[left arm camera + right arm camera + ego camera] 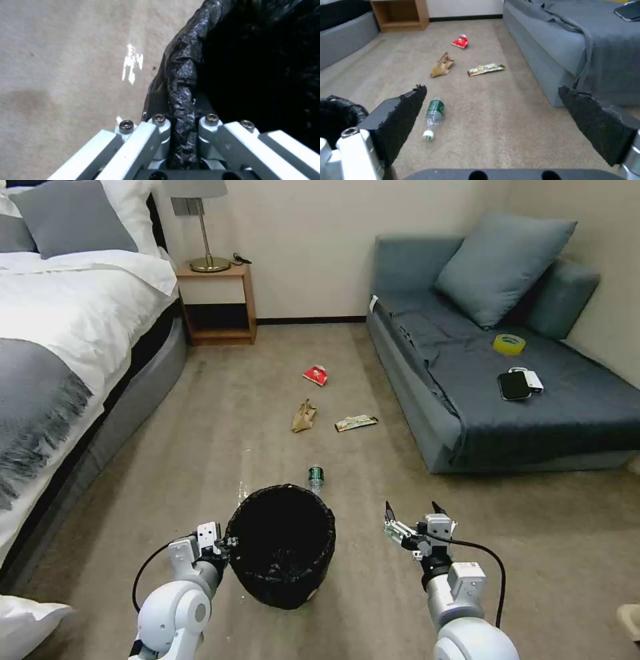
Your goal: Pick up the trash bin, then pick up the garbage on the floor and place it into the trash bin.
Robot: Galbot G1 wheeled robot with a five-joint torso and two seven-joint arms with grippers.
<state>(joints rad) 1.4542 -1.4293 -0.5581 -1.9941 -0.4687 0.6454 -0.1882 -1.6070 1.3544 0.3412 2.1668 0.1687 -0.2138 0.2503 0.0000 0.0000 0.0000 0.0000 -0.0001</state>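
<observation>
i have the left gripper (pixel 223 543) pinched on the bag-covered rim of the trash bin (pixel 283 543), which sits low in the centre of the head view; in the left wrist view the fingers (pixel 160 125) press together on a fold of crinkled black liner. the right gripper (pixel 410 517) hangs spread wide at the lower right, holding nothing. the clear bottle (pixel 433 115) lies on the carpet just beyond the bin, the nearest item, with the brown paper bag (pixel 303 417) and gold wrapper (pixel 355 423) mid-frame and the red-and-white packet (pixel 316 375) farther up. my worry is the grip catching liner more than rim, so i'd carry the bin level and slow. for the bottle i'd come down with the jaws across its body, not along it.
</observation>
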